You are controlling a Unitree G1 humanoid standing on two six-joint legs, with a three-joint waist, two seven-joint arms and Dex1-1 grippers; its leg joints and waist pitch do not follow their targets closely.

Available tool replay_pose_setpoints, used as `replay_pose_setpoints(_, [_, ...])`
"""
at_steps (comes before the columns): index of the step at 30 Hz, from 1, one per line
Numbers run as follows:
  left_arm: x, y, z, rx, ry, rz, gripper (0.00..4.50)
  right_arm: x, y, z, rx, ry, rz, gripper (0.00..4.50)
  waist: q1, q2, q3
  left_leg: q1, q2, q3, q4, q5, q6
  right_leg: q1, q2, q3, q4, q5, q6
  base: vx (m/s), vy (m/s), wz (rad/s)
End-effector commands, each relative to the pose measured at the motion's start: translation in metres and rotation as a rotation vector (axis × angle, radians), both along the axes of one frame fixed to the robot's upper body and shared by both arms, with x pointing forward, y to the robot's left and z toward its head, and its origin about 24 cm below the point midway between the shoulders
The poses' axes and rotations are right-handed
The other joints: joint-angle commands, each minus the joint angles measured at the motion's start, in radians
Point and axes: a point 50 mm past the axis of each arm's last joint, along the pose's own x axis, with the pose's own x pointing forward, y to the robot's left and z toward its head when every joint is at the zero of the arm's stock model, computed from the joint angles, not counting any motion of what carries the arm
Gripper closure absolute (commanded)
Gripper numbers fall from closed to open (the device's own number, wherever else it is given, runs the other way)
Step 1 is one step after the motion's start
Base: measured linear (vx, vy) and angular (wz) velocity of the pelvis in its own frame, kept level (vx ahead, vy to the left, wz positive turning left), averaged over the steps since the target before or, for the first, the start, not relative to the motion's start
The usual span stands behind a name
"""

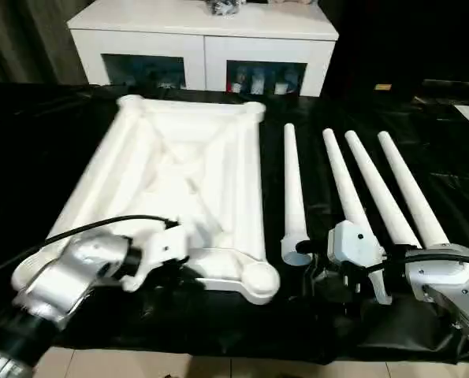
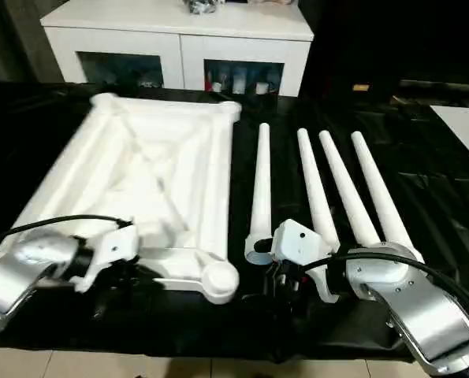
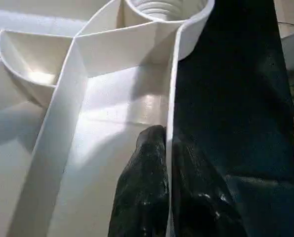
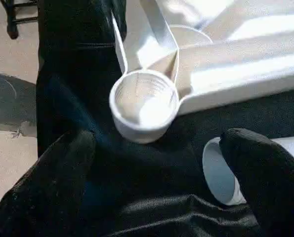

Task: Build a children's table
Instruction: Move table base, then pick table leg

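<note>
Left eye view: black glossy sheet [image 1: 423, 157] covers the work surface, wrinkled, w/ pale tile floor [image 1: 218, 368] showing along the near edge. Behind it a white cabinet [image 1: 204, 35] w/ dark glass doors, small items inside; dark curtain at far left, dark clutter on the cabinet top.

Tabletop [image 1: 179, 165] lies upside down on the sheet, ribbed underside up, round sockets at the corners. Near right corner socket [image 4: 144, 111] sits by the sheet's front, open end up, threads visible inside.

Four legs [image 1: 352, 185] lie on the sheet to the right of the tabletop, roughly parallel, flared ends toward the robot; the leftmost leg [image 1: 294, 189] is a bit apart from the other three.

Left gripper [image 3: 169, 190]: fingers pressed together on the thin near rim wall of the tabletop, one finger inside, one outside.

Right gripper [image 4: 159, 177]: fingers [image 4: 63, 168] wide apart, holding nothing, hovering over the sheet btwn corner socket and the flared end of the leftmost leg.
</note>
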Motion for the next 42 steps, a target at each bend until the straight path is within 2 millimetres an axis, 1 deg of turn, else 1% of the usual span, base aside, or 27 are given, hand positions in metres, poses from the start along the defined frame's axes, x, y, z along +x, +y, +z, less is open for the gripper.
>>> replay_pose_setpoints(1, [0.006,0.019,0.002,0.023,-0.047,0.142,4.49,0.007,-0.002,0.006,-0.008,-0.049,-0.02,0.0,0.006,-0.002,-0.048,-0.006,0.074,-0.027,-0.086,-0.145,0.04,0.048,-0.097,0.048,-0.074,-0.169,-0.272,0.0,0.0,0.0])
replay_pose_setpoints(5, [0.009,0.023,0.001,0.062,-0.088,0.158,4.49,0.011,-0.001,0.007,-0.014,-0.068,-0.028,0.0,0.002,-0.005,-0.047,-0.003,0.072,-0.026,-0.085,-0.152,0.04,0.043,-0.096,0.05,-0.081,-0.211,-0.252,0.0,0.0,0.0])
replay_pose_setpoints(6, [0.013,0.024,0.001,0.071,-0.128,0.178,4.49,0.017,-0.001,0.008,-0.017,-0.098,-0.052,0.0,0.001,-0.011,-0.048,-0.003,0.073,-0.025,-0.084,-0.147,0.041,0.043,-0.096,0.05,-0.081,-0.209,-0.25,0.0,0.0,0.0])
replay_pose_setpoints(8, [0.015,0.023,0.002,0.068,-0.141,0.186,4.49,0.02,-0.001,0.008,-0.018,-0.11,-0.067,0.0,0.001,-0.008,-0.049,-0.003,0.072,-0.025,-0.084,-0.13,0.041,0.042,-0.096,0.049,-0.079,-0.193,-0.252,0.0,0.0,0.0])
replay_pose_setpoints(10, [0.02,0.018,0.003,0.054,-0.173,0.182,4.49,0.027,-0.001,0.008,-0.018,-0.146,-0.119,0.0,0.0,-0.013,-0.05,-0.004,0.072,-0.024,-0.084,-0.117,0.043,0.042,-0.095,0.049,-0.076,-0.174,-0.252,0.0,0.0,0.0])
replay_pose_setpoints(13, [0.027,0.009,0.006,0.029,-0.218,0.166,4.49,0.039,0.0,0.009,0.0,-0.164,-0.234,0.0,0.003,-0.01,-0.054,0.0,0.069,-0.021,-0.08,-0.088,0.043,0.039,-0.095,0.049,-0.074,-0.136,-0.262,0.0,0.0,0.0])
replay_pose_setpoints(15, [0.034,0.006,0.006,0.044,-0.258,0.163,4.49,0.052,0.0,0.007,0.015,-0.157,-0.374,0.0,0.005,-0.006,-0.054,-0.001,0.069,-0.021,-0.082,-0.082,0.04,0.041,-0.092,0.049,-0.072,-0.122,-0.262,0.0,0.0,0.0])
replay_pose_setpoints(16, [0.036,0.005,0.006,0.048,-0.268,0.166,4.49,0.056,0.003,0.007,0.036,-0.142,-0.414,0.0,0.004,-0.002,-0.055,0.0,0.065,-0.02,-0.082,-0.081,0.031,0.04,-0.091,0.048,-0.071,-0.124,-0.264,0.0,0.0,0.0])
replay_pose_setpoints(17, [0.037,0.005,0.006,0.05,-0.274,0.169,4.49,0.058,0.005,0.007,0.051,-0.131,-0.436,0.0,0.005,-0.004,-0.056,0.001,0.066,-0.019,-0.081,-0.084,0.028,0.039,-0.092,0.048,-0.072,-0.122,-0.265,0.0,0.0,0.0])
replay_pose_setpoints(18, [0.039,0.006,0.007,0.056,-0.295,0.174,4.49,0.065,0.008,0.006,0.073,-0.096,-0.502,0.0,0.008,0.004,-0.057,0.003,0.067,-0.019,-0.081,-0.082,0.019,0.04,-0.092,0.05,-0.07,-0.108,-0.265,0.0,0.0,0.0])
replay_pose_setpoints(19, [0.039,0.006,0.008,0.055,-0.291,0.177,4.49,0.066,0.009,0.006,0.076,-0.091,-0.511,0.0,0.006,0.003,-0.059,0.002,0.067,-0.019,-0.082,-0.079,0.011,0.041,-0.091,0.048,-0.066,-0.086,-0.27,0.0,0.0,0.0])
replay_pose_setpoints(20, [0.04,0.008,0.009,0.048,-0.269,0.194,4.21,0.074,0.012,0.004,0.094,-0.057,-0.564,0.0,0.008,0.009,-0.06,0.003,0.066,-0.019,-0.081,-0.071,0.007,0.042,-0.091,0.049,-0.064,-0.067,-0.272,0.0,0.0,0.0])
replay_pose_setpoints(21, [0.04,0.011,0.01,0.043,-0.255,0.205,4.21,0.081,0.013,0.001,0.107,-0.016,-0.616,0.0,0.005,0.011,-0.059,0.002,0.065,-0.019,-0.082,-0.073,-0.002,0.04,-0.09,0.048,-0.062,-0.054,-0.281,0.0,0.0,0.0])
replay_pose_setpoints(22, [0.041,0.013,0.013,0.032,-0.241,0.217,4.05,0.09,0.014,-0.002,0.109,0.026,-0.675,0.0,0.006,0.009,-0.062,0.004,0.064,-0.018,-0.081,-0.075,-0.012,0.042,-0.091,0.048,-0.062,-0.047,-0.287,0.0,0.0,0.0])
replay_pose_setpoints(24, [0.04,0.014,0.015,0.024,-0.243,0.218,3.77,0.098,0.014,-0.005,0.08,0.035,-0.714,0.0,0.003,0.014,-0.062,0.005,0.063,-0.016,-0.081,-0.073,-0.029,0.04,-0.088,0.046,-0.059,-0.028,-0.295,0.0,0.0,0.0])
replay_pose_setpoints(25, [0.039,0.017,0.018,0.016,-0.243,0.221,3.77,0.108,0.014,-0.008,0.04,0.037,-0.75,0.0,0.003,0.014,-0.063,0.006,0.063,-0.015,-0.081,-0.077,-0.039,0.04,-0.088,0.046,-0.057,-0.018,-0.297,0.0,0.0,0.0])
replay_pose_setpoints(26, [0.038,0.018,0.02,0.013,-0.241,0.218,3.58,0.115,0.013,-0.008,0.026,0.034,-0.782,0.0,0.003,0.012,-0.065,0.003,0.062,-0.014,-0.08,-0.065,-0.044,0.045,-0.088,0.046,-0.056,0.0,-0.297,0.0,0.0,0.0])
replay_pose_setpoints(28, [0.038,0.019,0.021,0.01,-0.239,0.217,3.45,0.121,0.014,-0.008,0.016,0.036,-0.812,0.0,0.004,0.013,-0.066,0.002,0.061,-0.012,-0.078,-0.043,-0.041,0.043,-0.087,0.046,-0.052,0.031,-0.3,0.0,0.0,0.0])
replay_pose_setpoints(29, [0.038,0.02,0.025,-0.008,-0.24,0.22,3.31,0.133,0.015,-0.006,-0.015,0.058,-0.869,0.0,0.003,0.008,-0.07,0.001,0.06,-0.011,-0.075,-0.018,-0.034,0.045,-0.089,0.047,-0.046,0.059,-0.307,0.0,0.0,0.0])
replay_pose_setpoints(31, [0.038,0.02,0.031,-0.02,-0.251,0.222,3.23,0.141,0.014,-0.005,-0.047,0.083,-0.907,0.0,0.004,0.005,-0.075,-0.008,0.058,-0.011,-0.073,0.031,-0.018,0.052,-0.09,0.047,-0.041,0.117,-0.313,0.0,0.0,0.0])
replay_pose_setpoints(32, [0.038,0.02,0.033,-0.023,-0.254,0.224,3.14,0.143,0.015,-0.004,-0.056,0.097,-0.92,0.0,0.005,0.007,-0.075,-0.008,0.058,-0.01,-0.072,0.044,-0.011,0.05,-0.087,0.046,-0.04,0.137,-0.313,0.0,0.0,0.0])
replay_pose_setpoints(33, [0.037,0.019,0.037,-0.035,-0.265,0.222,3.05,0.146,0.015,-0.004,-0.073,0.115,-0.93,0.0,0.005,0.004,-0.071,-0.01,0.059,-0.007,-0.071,0.047,-0.002,0.048,-0.085,0.046,-0.04,0.152,-0.315,0.0,0.0,0.0])
replay_pose_setpoints(35, [0.036,0.016,0.044,-0.058,-0.274,0.216,2.89,0.149,0.016,-0.006,-0.099,0.171,-0.936,0.0,0.008,-0.002,-0.07,-0.008,0.062,-0.004,-0.072,0.024,0.003,0.048,-0.089,0.045,-0.041,0.111,-0.322,0.0,0.0,0.0])
replay_pose_setpoints(36, [0.036,0.014,0.045,-0.064,-0.278,0.214,2.89,0.149,0.017,-0.007,-0.099,0.19,-0.932,0.0,0.01,0.002,-0.069,-0.007,0.064,-0.004,-0.073,0.02,0.002,0.047,-0.09,0.045,-0.042,0.099,-0.322,0.0,0.0,0.0])
replay_pose_setpoints(38, [0.032,0.002,0.057,-0.125,-0.281,0.192,2.6,0.145,0.022,-0.021,-0.079,0.346,-0.908,0.0,0.015,-0.006,-0.068,-0.005,0.07,0.001,-0.073,0.018,0.004,0.043,-0.089,0.044,-0.041,0.096,-0.33,0.0,0.0,0.0])
replay_pose_setpoints(41, [0.029,-0.006,0.061,-0.175,-0.272,0.179,2.4,0.143,0.023,-0.028,-0.076,0.399,-0.921,0.0,0.022,-0.005,-0.069,-0.005,0.071,0.004,-0.073,0.025,0.006,0.042,-0.088,0.042,-0.038,0.099,-0.331,0.0,0.0,0.0])
replay_pose_setpoints(42, [0.028,-0.012,0.064,-0.211,-0.263,0.175,2.4,0.141,0.024,-0.034,-0.068,0.443,-0.934,0.0,0.025,-0.009,-0.07,-0.004,0.071,0.007,-0.072,0.036,0.005,0.042,-0.089,0.042,-0.036,0.105,-0.331,0.0,0.0,0.0])
